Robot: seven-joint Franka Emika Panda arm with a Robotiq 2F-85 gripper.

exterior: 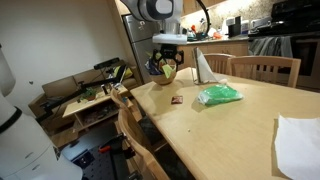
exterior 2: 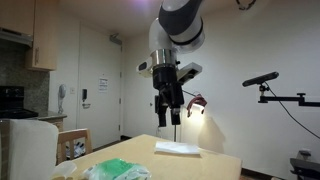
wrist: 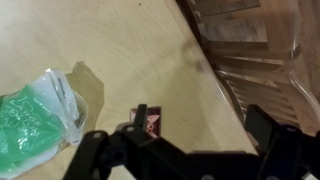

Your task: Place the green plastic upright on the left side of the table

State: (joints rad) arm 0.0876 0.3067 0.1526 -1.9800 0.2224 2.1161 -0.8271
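Observation:
The green plastic (exterior: pixel 219 95) lies flat on the tan table (exterior: pixel 200 130), toward its far end. It also shows in an exterior view (exterior 2: pixel 120 171) and at the left edge of the wrist view (wrist: pixel 35 115). My gripper (exterior: pixel 168 55) hangs high above the table's far left end, well clear of the plastic. In an exterior view (exterior 2: pixel 172 115) its fingers point down with nothing between them. In the wrist view my gripper (wrist: pixel 180 140) is open and empty, with a small dark red packet on the table below it.
A small dark red packet (exterior: pixel 175 101) lies on the table under my gripper (wrist: pixel 150 120). A brown bowl (exterior: pixel 165 70) and a white pointed paper (exterior: pixel 203 65) stand at the far end. Wooden chairs (exterior: pixel 135 130) (wrist: pixel 260 50) line the edge. A white sheet (exterior: pixel 297 140) lies near right.

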